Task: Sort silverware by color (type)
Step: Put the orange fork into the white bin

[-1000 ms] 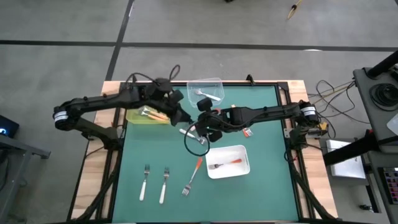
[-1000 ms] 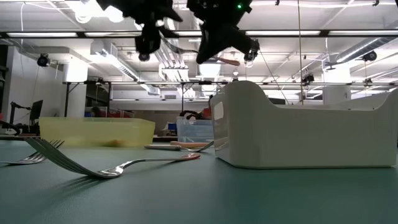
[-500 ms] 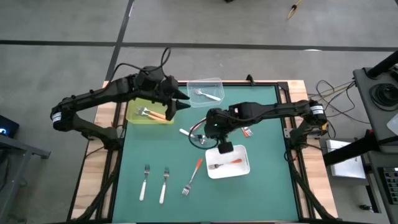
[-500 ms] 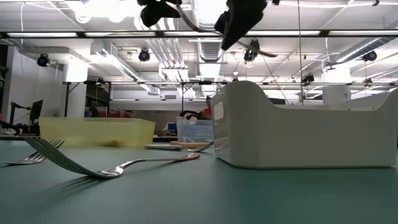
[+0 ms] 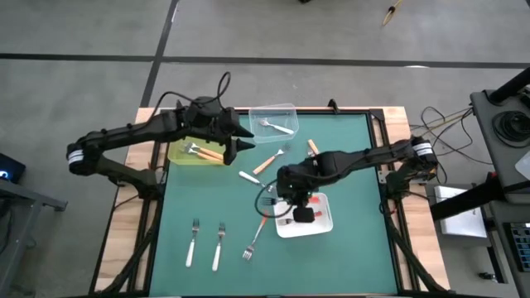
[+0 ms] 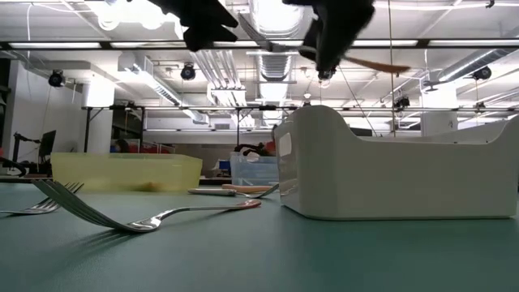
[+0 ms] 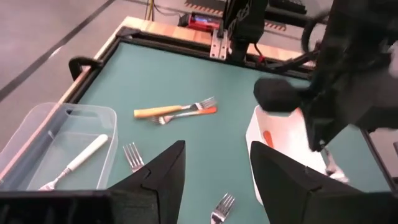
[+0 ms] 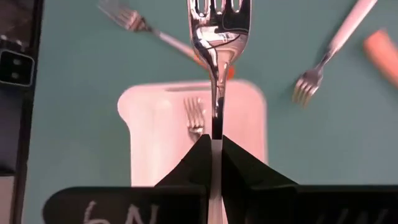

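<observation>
I have swung my right tool from bench centre to over the white tray, clamped on a fork. Its tines point past the tray's left rim; another fork lies directly beneath. My left tool, fingers apart, hovers at 10 o'clock.

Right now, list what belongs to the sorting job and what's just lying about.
Job: fork in right gripper; white forks; red fork; tan fork; yellow tray; clear tray; white tray.
Lying about: cables off right; yellow object on floor.
</observation>
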{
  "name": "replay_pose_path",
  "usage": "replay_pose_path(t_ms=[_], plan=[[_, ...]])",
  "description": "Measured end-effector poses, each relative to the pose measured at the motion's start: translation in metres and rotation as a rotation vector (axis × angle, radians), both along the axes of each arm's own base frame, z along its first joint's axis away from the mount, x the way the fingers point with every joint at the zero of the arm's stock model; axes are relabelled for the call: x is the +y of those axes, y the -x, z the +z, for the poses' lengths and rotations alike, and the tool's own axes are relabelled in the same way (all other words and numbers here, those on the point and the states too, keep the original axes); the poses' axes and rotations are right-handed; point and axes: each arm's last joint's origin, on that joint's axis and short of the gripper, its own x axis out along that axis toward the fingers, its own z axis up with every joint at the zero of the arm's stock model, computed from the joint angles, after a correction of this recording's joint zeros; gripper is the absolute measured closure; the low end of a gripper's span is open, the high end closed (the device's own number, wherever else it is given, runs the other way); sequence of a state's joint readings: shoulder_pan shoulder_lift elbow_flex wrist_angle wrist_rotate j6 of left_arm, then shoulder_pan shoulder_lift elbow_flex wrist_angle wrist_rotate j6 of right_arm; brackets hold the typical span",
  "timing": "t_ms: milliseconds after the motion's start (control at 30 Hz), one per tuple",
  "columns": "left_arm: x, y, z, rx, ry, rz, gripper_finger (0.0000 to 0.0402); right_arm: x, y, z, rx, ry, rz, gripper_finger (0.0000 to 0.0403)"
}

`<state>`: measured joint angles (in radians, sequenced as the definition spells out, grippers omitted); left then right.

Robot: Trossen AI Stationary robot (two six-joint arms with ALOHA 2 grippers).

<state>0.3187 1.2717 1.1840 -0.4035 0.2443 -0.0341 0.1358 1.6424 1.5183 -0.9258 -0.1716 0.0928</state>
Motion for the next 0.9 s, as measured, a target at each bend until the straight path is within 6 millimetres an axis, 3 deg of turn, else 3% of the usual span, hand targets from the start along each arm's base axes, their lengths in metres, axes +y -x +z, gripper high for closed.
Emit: replay_pose_path(t_ms=[400,667,900], plan=[[-0.005,0.016,0.011,-0.065,-0.021,0.000,0.0245,0.012,0.025,-0.055,0.173,0.015,-0.097,0.0394],[-0.008,0.025,0.022,-0.123,-0.041,0.001,0.0245,0.012,0.036,-0.066,0.188,0.090,-0.098,0.0394],[-0.009,0.027,0.028,-0.163,-0.053,0.002,0.0245,0.019,0.030,-0.066,0.107,0.085,-0.075,0.0394]])
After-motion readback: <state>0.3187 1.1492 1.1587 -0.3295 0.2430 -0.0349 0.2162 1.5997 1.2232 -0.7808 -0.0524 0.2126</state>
